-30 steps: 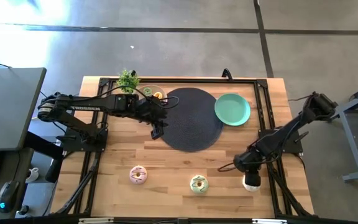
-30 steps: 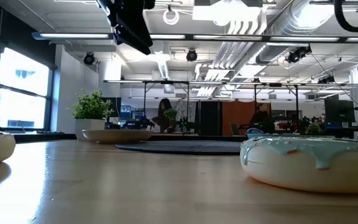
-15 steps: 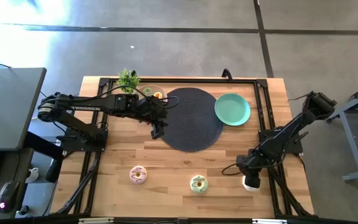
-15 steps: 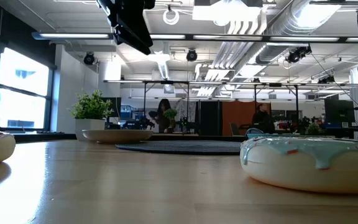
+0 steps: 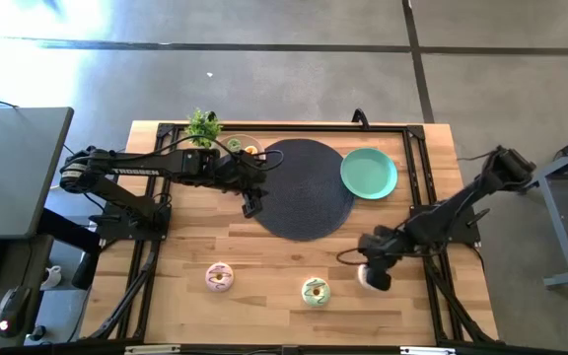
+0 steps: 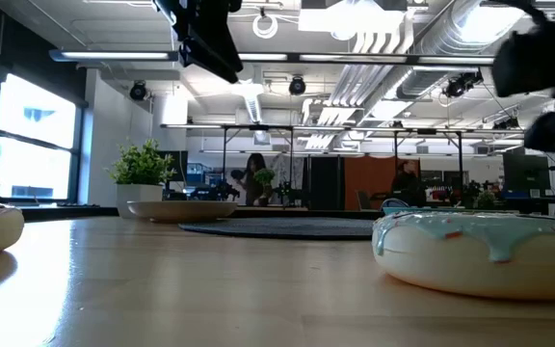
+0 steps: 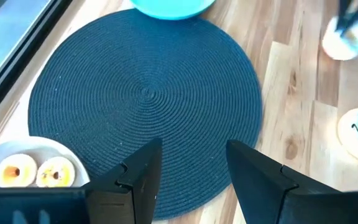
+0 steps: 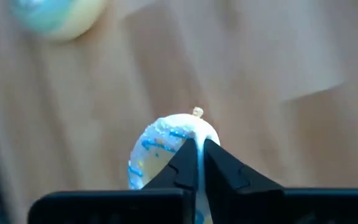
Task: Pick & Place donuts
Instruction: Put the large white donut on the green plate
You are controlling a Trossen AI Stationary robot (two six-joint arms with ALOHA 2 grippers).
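My right gripper (image 5: 374, 273) is near the table's front right, shut on a white donut with blue sprinkles (image 8: 166, 146). A teal-frosted donut (image 5: 315, 291) and a pink donut (image 5: 219, 277) lie flat on the wood near the front edge. Two small yellow donuts (image 7: 18, 170) lie on the beige plate (image 5: 235, 141) at the back. My left gripper (image 5: 251, 206) hangs open above the left edge of the black mat (image 5: 304, 187) with nothing between its fingers. My right gripper has the white donut's rim (image 8: 180, 134) between its two fingers (image 8: 182, 165), which stand almost together. They come at it slanting down from the table's right. The fingertips hide the exact place of contact. I cannot tell whether the donut is clear of the table.
A teal plate (image 5: 369, 173) sits at the back right beside the mat. A small potted plant (image 5: 203, 126) stands at the back left next to the beige plate. Black frame rails run along the table's edges.
My right gripper has shut on the white donut and gone toward the table's left edge, taking the donut with it, closer to the teal-frosted donut.
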